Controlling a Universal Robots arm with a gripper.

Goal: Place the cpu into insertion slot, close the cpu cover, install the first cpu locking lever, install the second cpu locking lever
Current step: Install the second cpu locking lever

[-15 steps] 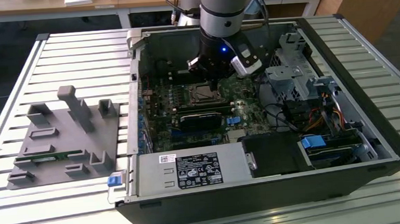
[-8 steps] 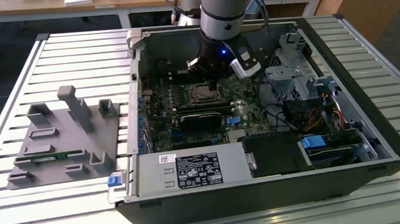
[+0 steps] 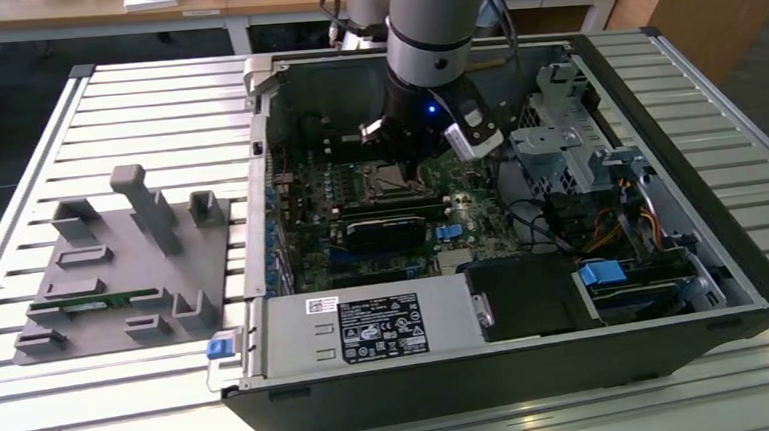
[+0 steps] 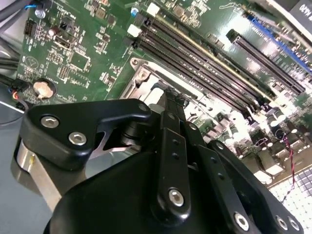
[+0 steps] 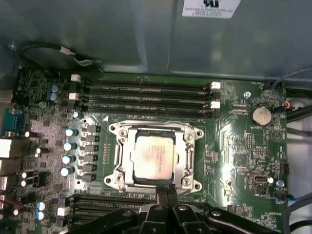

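Slatted metal counter (image 3: 150,100) carries an open computer case (image 3: 705,206) with its green board (image 5: 234,161) lying flat inside, and the arm reaches straight down into it. The cpu (image 5: 153,155) sits seated in its socket just ahead of the pincer (image 5: 165,192), its dull silver top showing through the open middle of the cpu cover (image 5: 187,151), which lies down flat around it. The pincer's two black fingers (image 5: 168,202) look pressed together with nothing between them, the tips hovering at the near edge of the socket frame.

I judge the chip light, stiff and fragile, best taken by its bare side edges only. The cover is thin springy metal, slippery to push, better pressed at its free edge. The lever wires cannot be made out.

Room is tight: memory slots (image 5: 146,92) run close on the far side of the socket, more slots lie just under the pincer, and capacitors (image 5: 68,146) stand beside it. Case walls allow mostly vertical moves.
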